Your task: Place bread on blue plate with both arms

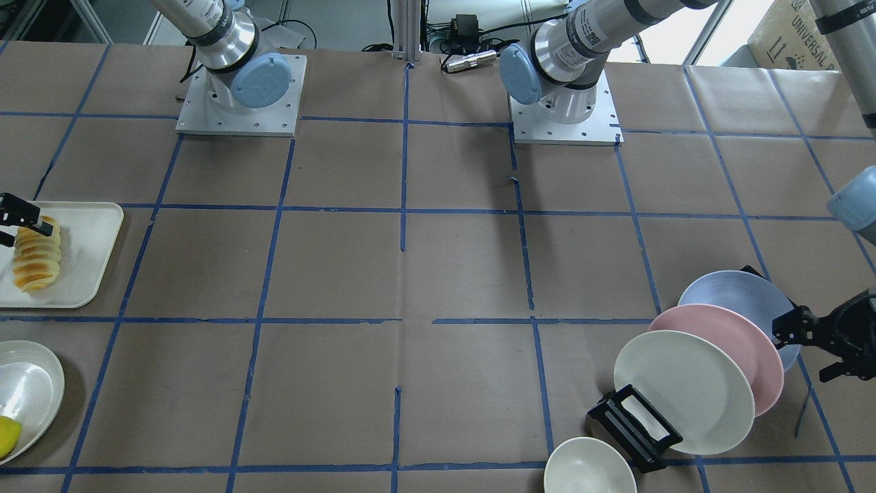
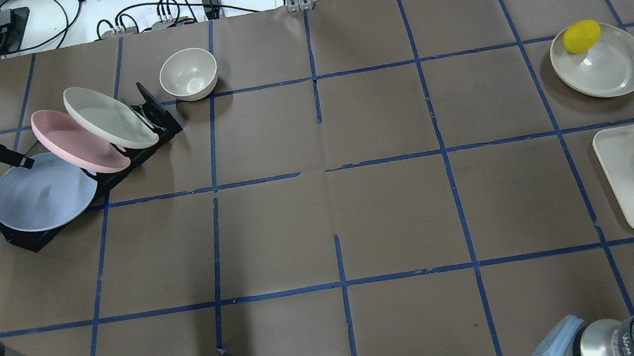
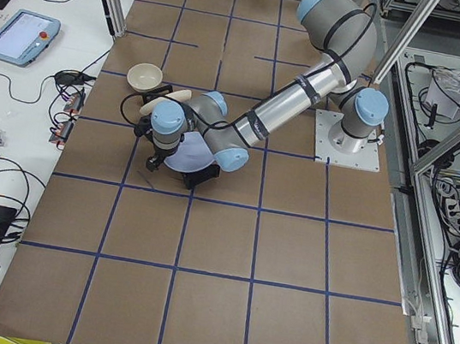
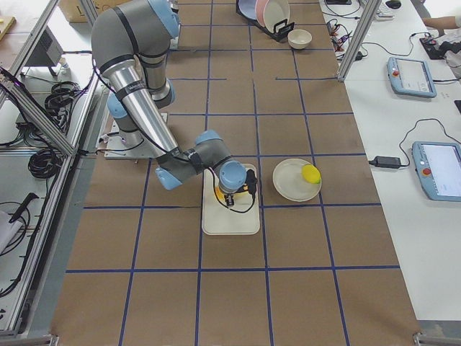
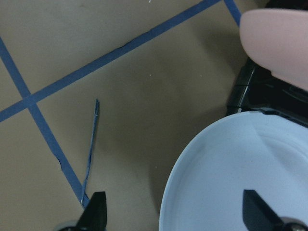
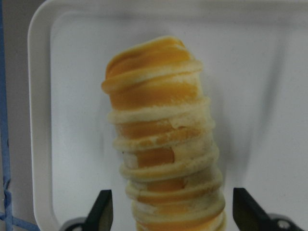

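Along the right edge of your surface point(image 2: 394, 217), the right pincer point(image 6: 168, 214) gapes around the bread point(image 6: 161, 139) on a tray point(image 6: 67, 144); near the far left corner, the left pincer point(image 5: 175, 214) stands open astride the blue plate point(image 5: 240, 168).

The brown, blue-taped desk point(image 2: 394, 217) is carrying a black plate rack point(image 2: 160, 120) and white bowl point(image 2: 189, 74) at upper left, with a cream dish point(image 2: 612, 72) and white tray point(image 2: 633, 193) sitting at right.

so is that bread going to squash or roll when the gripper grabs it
Probably soft: the bread has a ridged, layered crust, so a hard pinch may dent it. It is long and rounded, lying flat on the tray, so a sideways push could roll it. The open right gripper straddles its width, a sensible grip.
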Action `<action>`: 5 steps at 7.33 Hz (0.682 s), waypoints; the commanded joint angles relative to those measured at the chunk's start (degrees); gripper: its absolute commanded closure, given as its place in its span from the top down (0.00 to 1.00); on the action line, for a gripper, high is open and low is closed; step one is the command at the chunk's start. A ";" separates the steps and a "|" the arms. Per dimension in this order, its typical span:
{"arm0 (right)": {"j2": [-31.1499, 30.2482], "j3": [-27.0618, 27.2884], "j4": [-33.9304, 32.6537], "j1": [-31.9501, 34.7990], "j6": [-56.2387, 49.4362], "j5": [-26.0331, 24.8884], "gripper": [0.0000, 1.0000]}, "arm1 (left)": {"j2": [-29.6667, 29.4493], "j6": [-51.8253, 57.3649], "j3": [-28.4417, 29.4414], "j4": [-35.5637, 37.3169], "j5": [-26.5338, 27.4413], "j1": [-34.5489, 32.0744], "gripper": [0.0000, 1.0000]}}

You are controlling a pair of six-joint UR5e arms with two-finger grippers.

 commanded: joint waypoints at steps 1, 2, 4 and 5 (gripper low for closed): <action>-0.14 -0.04 0.51 0.20 0.21 -0.03 0.20 | -1.08 -0.25 -0.33 0.00 -0.11 0.12 0.80; -0.14 0.22 0.43 0.29 -0.23 -0.03 0.12 | -1.17 -0.78 -0.95 0.00 -0.02 0.12 0.51; -0.14 0.22 0.43 0.37 -0.23 -0.03 0.05 | -1.17 -0.87 -0.78 0.00 0.33 2.30 0.14; -0.40 -0.30 0.42 0.55 -0.23 -0.03 0.04 | -1.08 -0.61 0.70 -0.35 0.51 3.27 0.06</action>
